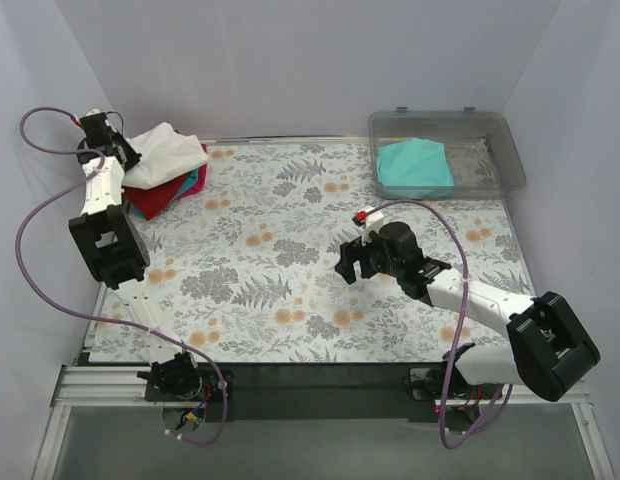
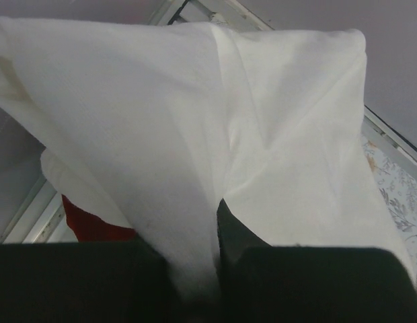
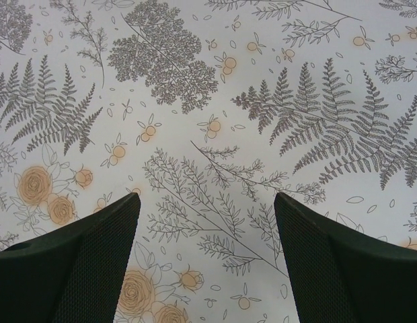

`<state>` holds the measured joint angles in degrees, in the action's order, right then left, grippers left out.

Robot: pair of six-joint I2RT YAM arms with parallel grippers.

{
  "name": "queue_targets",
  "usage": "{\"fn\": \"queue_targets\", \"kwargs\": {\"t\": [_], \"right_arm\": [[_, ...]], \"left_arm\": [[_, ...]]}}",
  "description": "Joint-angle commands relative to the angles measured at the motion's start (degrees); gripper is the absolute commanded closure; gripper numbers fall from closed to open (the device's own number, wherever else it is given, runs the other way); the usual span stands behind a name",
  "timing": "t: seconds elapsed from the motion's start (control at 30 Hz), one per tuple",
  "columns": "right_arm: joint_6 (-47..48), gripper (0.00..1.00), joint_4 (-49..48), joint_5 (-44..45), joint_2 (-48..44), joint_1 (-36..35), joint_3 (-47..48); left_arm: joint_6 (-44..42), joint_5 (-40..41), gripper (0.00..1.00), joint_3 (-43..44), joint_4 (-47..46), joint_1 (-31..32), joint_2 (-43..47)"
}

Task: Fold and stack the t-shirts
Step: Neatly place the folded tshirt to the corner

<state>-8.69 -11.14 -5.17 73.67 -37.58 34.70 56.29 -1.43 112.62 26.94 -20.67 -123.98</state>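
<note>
White cloth fills almost all of the left wrist view: it is the white t-shirt, and it runs down into the narrow gap between the two dark fingers of the left gripper. The fingers are nearly closed and they pinch this cloth between them. No print is visible on the part that shows.

From the top view, the left gripper is at the far left corner of the worktop. The white t-shirt lies there on top of a small pile. Under it is a red t-shirt, and at the right side of the pile thin coloured edges, pink and blue-green, come out from under the red. A piece of the red t-shirt also shows below the white cloth in the left wrist view.

At the far right corner stands a clear plastic bin with low walls. Inside it lies one teal t-shirt, folded flat, in the left half of the bin. The right half of the bin shows only its bottom.

The right gripper hangs over the worktop, right of the middle and well apart from both the pile and the bin. In the right wrist view its fingers stand wide apart, the right gripper holds nothing, and between them only the leaf and flower pattern of the worktop is seen.
</note>
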Motion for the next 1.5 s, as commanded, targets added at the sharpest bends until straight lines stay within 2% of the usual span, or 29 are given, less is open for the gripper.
{"fn": "queue_targets", "kwargs": {"t": [0.0,0.07,0.1,0.17,0.2,0.23,0.4,0.5,0.57,0.73,0.83,0.87,0.9,0.93,1.1,1.13,1.27,1.47], "right_arm": [[0.3,0.27,-2.7,-1.3,-2.2,-0.3,-0.5],[0.3,0.27,-2.9,-1.7,-2.5,-0.3,-0.6],[0.2,0.27,-2.8,-1.8,-2.7,-0.3,-0.7],[0.2,0.27,-2.8,-1.8,-3.0,-0.3,-1.0],[0.2,0.27,-2.9,-1.7,-3.4,-0.2,-1.1],[0.2,0.27,-2.8,-1.6,-3.5,-0.3,-1.2],[0.2,0.26,-2.8,-1.2,-4.5,-0.2,-1.2],[0.2,0.26,-2.8,-0.7,-4.1,-0.3,-0.5],[0.2,0.26,-2.7,-0.3,-4.1,-0.3,-0.2],[0.1,0.23,-1.9,0.9,-5.2,-0.2,0.7],[0.1,0.20,-0.4,2.9,-6.1,-0.1,1.9],[0.2,0.18,0.5,3.9,-6.4,0.0,2.2],[0.4,0.17,0.8,4.5,-6.5,0.1,2.5],[0.5,0.16,1.8,4.9,-6.7,0.3,3.1],[0.6,0.12,4.0,7.9,-7.8,2.2,4.7],[0.6,0.11,4.4,8.2,-8.1,2.5,4.8],[0.3,0.09,5.5,9.8,-9.4,4.1,5.4],[0.2,0.05,6.7,14.0,-12.5,5.9,5.5]], "left_arm": [[-1.5,6.3,0.89,-0.4,0.5,-1.6,0.0],[-1.4,6.1,0.72,0.2,1.4,-1.5,-1.6],[-1.3,5.4,0.50,0.9,1.7,-1.5,-2.1],[-0.9,4.9,0.28,1.7,2.5,-1.5,-3.4],[-0.3,4.4,0.13,2.2,2.8,-1.6,-3.5],[0.0,3.7,0.08,2.3,2.8,-1.4,-3.1],[2.5,7.0,0.08,2.4,2.9,-0.3,0.8],[7.1,11.3,0.08,-1.7,3.1,0.2,6.1],[12.1,12.2,0.07,-8.8,1.6,0.4,11.9],[14.3,15.5,0.07,-27.4,-9.0,4.5,29.0],[14.4,19.7,0.07,-38.0,-12.7,10.6,39.0],[13.2,20.2,0.07,-43.9,-14.1,14.8,41.7],[13.1,22.6,0.07,-46.5,-16.3,17.0,44.3],[13.1,23.6,0.07,-48.7,-16.9,21.8,49.3],[15.1,25.2,0.07,-61.4,-19.6,30.7,63.9],[14.6,24.8,0.07,-66.1,-20.8,33.2,68.7],[13.4,22.7,0.07,-74.6,-24.4,37.4,78.6],[10.5,22.7,0.07,-77.1,-21.2,39.1,85.9]]}}
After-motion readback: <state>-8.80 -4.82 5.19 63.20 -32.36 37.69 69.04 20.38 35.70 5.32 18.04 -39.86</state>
